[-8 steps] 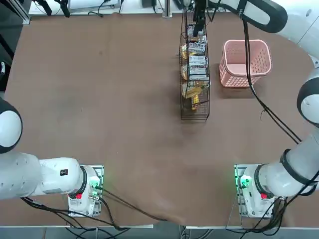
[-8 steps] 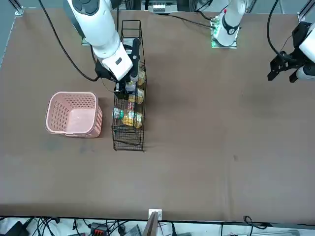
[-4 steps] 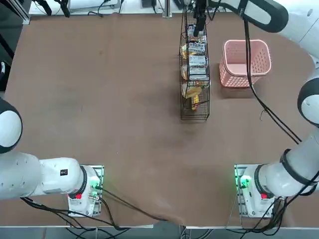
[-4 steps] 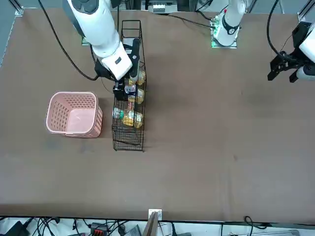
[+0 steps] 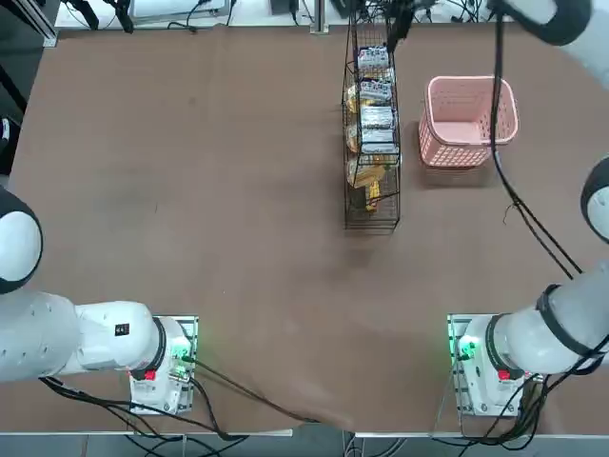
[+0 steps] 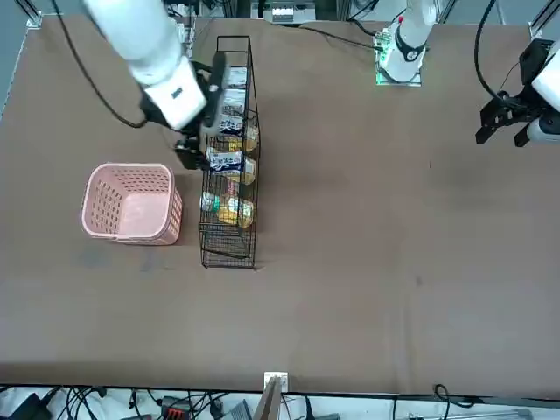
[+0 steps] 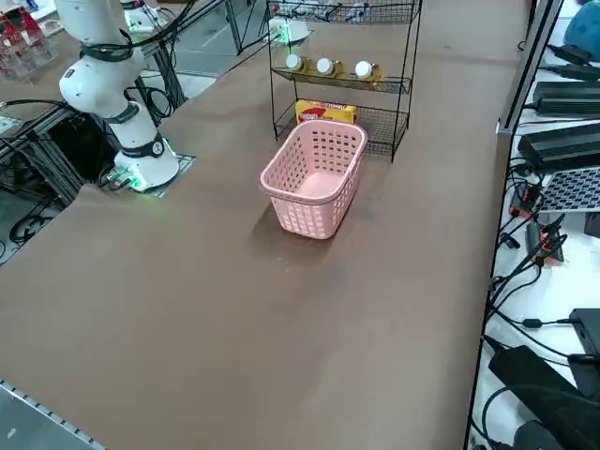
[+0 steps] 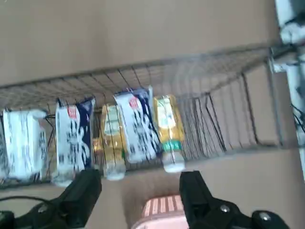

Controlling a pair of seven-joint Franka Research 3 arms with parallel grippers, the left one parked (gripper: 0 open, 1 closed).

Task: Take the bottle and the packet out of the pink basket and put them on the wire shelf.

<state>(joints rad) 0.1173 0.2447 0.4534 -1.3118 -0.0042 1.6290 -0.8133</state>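
The pink basket (image 5: 468, 119) (image 6: 131, 203) (image 7: 314, 178) stands beside the wire shelf (image 5: 371, 124) (image 6: 229, 149) (image 8: 224, 129) and holds nothing. A small bottle (image 8: 167, 129) with amber contents and a white cap lies on the shelf next to a whitish packet (image 8: 136, 124) with dark print. Other packets and bottles of the same kind lie along the shelf, so I cannot single out the task's pair. My right gripper (image 8: 139, 183) (image 6: 213, 83) (image 5: 396, 17) hangs open and empty above the shelf, over the gap towards the basket.
Three white-capped bottles (image 7: 325, 67) lie on the shelf's middle tier and a yellow box (image 7: 325, 112) sits on the tier below. Brown table (image 5: 190, 190) stretches wide on the shelf's other side. Cables and black equipment (image 7: 562, 141) line the table's edge.
The right gripper has lifted up and away from the shelf with nothing in it. A whitish packet it covered now shows on the shelf.
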